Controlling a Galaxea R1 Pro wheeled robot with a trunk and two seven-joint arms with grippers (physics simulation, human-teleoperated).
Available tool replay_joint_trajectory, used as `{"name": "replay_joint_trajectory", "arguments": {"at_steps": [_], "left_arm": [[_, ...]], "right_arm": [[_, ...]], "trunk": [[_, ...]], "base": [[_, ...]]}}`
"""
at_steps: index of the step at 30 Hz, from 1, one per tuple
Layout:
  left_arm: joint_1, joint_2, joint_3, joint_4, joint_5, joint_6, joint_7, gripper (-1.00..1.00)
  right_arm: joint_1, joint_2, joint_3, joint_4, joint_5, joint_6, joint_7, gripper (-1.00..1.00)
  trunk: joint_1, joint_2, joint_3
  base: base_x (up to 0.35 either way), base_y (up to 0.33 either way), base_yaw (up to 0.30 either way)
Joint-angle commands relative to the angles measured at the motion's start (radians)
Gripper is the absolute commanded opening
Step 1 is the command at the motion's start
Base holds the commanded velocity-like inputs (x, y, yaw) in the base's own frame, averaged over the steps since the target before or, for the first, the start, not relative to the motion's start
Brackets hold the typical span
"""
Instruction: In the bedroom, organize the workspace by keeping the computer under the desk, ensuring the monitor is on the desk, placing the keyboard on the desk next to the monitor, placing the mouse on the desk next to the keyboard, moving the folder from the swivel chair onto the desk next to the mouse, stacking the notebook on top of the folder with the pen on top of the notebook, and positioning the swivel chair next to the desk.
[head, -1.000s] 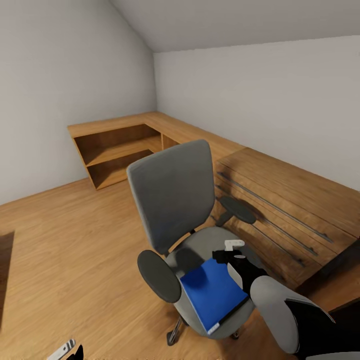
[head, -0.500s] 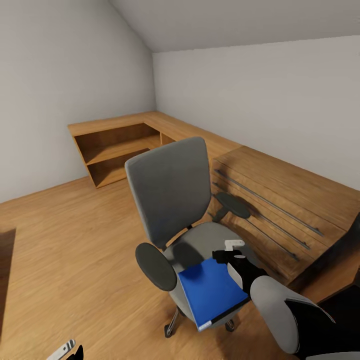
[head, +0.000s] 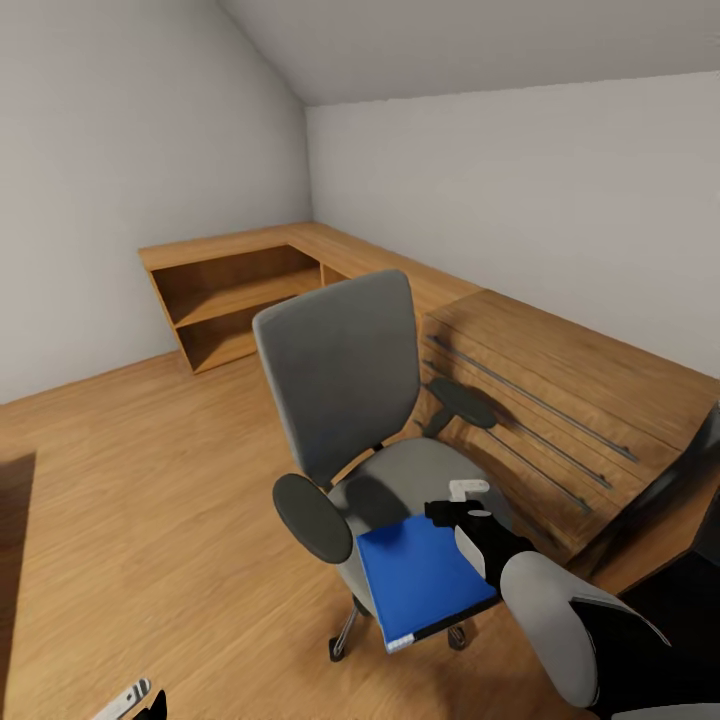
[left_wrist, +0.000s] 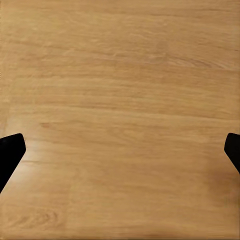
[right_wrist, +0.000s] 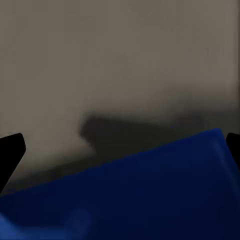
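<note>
The swivel chair (head: 345, 375) stands in the middle of the head view, its grey back towards the wall and its dark armrests out to both sides. The blue folder (head: 420, 578) lies on the seat and hangs over the seat's front edge. My right gripper (head: 442, 514) hovers at the folder's far right corner. In the right wrist view this gripper (right_wrist: 120, 150) is open, fingertips wide apart, with the folder (right_wrist: 140, 195) and the grey seat (right_wrist: 120, 60) under it. My left gripper (left_wrist: 120, 150) is open over bare wood floor, and it (head: 135, 700) shows low at the left.
A light-wood dresser (head: 560, 400) with long bar handles stands close behind the chair on the right. A low open wooden shelf unit (head: 235, 295) runs into the far corner. A dark edge (head: 705, 460) cuts in at the far right. Open wood floor (head: 150, 480) lies to the left.
The chair has shifted a little away and turned, and the folder now overhangs the seat's front edge. The whole view has moved slightly. My right arm keeps its place in the picture.
</note>
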Motion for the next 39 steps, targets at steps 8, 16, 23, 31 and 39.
{"name": "replay_joint_trajectory", "arguments": {"at_steps": [8,16,23,31,39], "left_arm": [[0.000,0.000,-0.002,0.000,0.010,-0.004,0.003,1.00],[0.000,0.000,-0.002,0.000,0.010,-0.004,0.003,1.00],[0.000,0.000,-0.002,0.000,0.010,-0.004,0.003,1.00],[0.000,0.000,-0.002,0.000,0.010,-0.004,0.003,1.00],[0.000,0.000,-0.002,0.000,0.010,-0.004,0.003,1.00]], "right_arm": [[0.000,0.001,-0.008,-0.002,0.010,0.005,-0.002,1.00],[0.000,0.001,-0.008,-0.002,0.010,0.006,-0.001,1.00],[0.000,0.001,-0.008,-0.002,0.010,0.006,0.000,1.00],[0.000,0.000,-0.008,-0.002,0.010,0.006,0.000,1.00],[0.000,-0.001,-0.009,-0.002,0.010,0.005,0.000,1.00]], "trunk": [[0.000,0.000,-0.001],[0.000,0.000,-0.001],[0.000,0.000,-0.001],[0.000,0.000,-0.001],[0.000,0.000,-0.001]], "base": [[-0.013,0.000,0.000],[-0.051,0.000,0.000],[-0.007,0.000,0.000],[-0.043,0.000,0.000],[-0.026,0.000,0.000]]}}
